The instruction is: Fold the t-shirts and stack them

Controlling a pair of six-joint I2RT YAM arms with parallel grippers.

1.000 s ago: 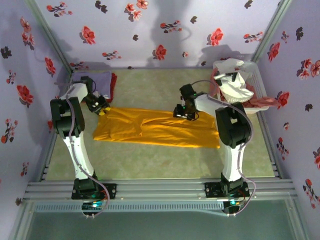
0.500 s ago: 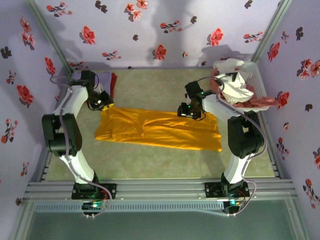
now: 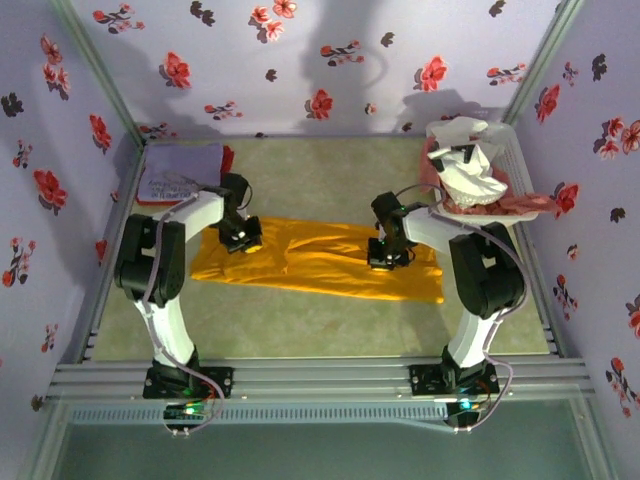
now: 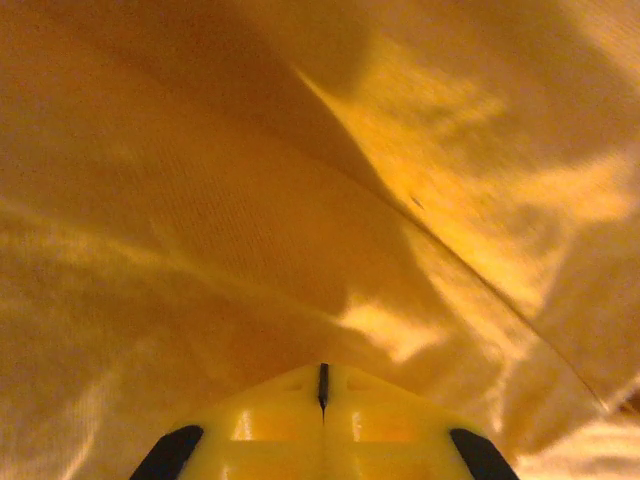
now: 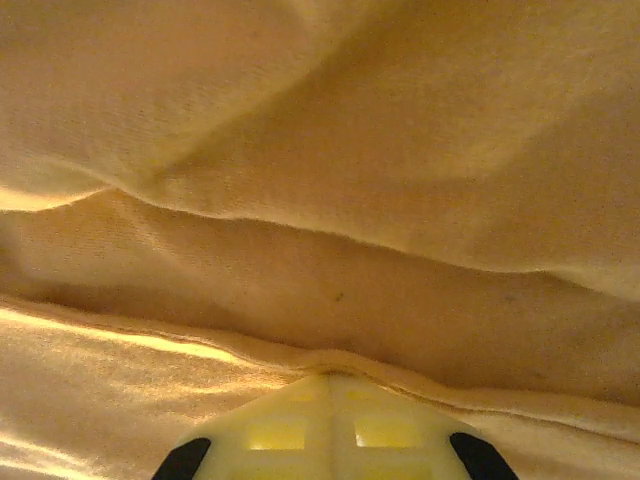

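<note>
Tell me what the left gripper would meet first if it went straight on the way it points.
The mustard-orange t-shirt: its cloth lies against the left gripper, whose jaws look shut on it.

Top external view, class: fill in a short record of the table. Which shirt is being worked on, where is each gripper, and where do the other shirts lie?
shirt in work: mustard-orange t-shirt, spread lengthwise across mid-table
left gripper: on the shirt's left part, shut on cloth
right gripper: on the shirt's right part, shut on a fold
far-left corner: lavender t-shirt, folded; red t-shirt showing at its right edge
far-right corner: white t-shirt and pink t-shirt, heaped unfolded
</note>
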